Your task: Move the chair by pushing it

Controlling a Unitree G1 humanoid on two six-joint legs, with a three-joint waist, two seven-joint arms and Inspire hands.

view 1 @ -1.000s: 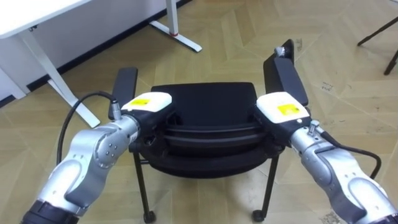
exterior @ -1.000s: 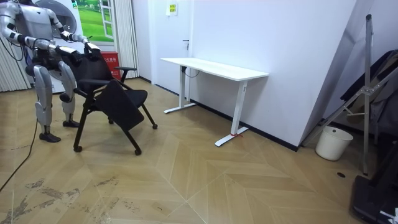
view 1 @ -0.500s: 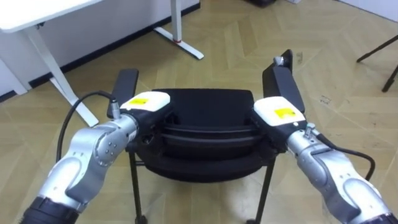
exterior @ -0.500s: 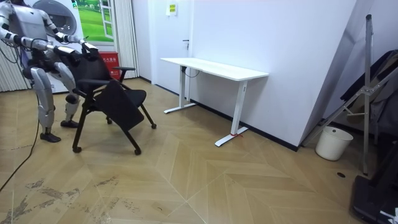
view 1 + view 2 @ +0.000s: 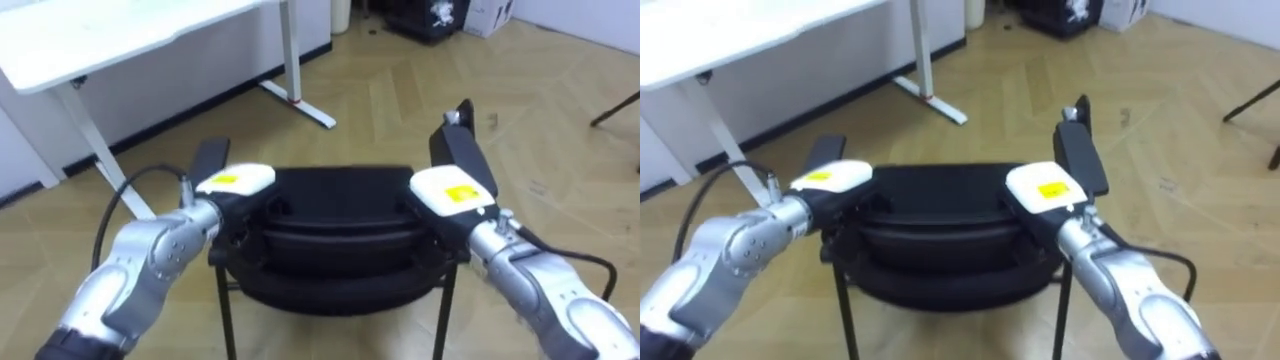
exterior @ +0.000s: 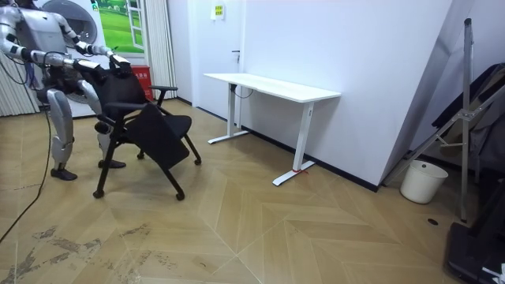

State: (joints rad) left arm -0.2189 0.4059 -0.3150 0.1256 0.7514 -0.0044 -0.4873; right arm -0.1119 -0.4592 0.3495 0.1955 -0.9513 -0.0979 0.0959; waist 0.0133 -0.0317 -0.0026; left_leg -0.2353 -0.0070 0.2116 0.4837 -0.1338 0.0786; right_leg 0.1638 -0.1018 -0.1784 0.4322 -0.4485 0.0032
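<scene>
Here left hand (image 5: 236, 181) and right hand (image 5: 452, 192) rest atop the chair (image 5: 340, 200) back; grip unclear.

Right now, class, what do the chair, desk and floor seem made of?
Chair: matte black back, probably plastic; thin dark legs, likely metal tube. Desk: smooth white top, perhaps laminate, on white metal-looking legs. Floor: chevron planks with grain, wood or wood-look.
</scene>
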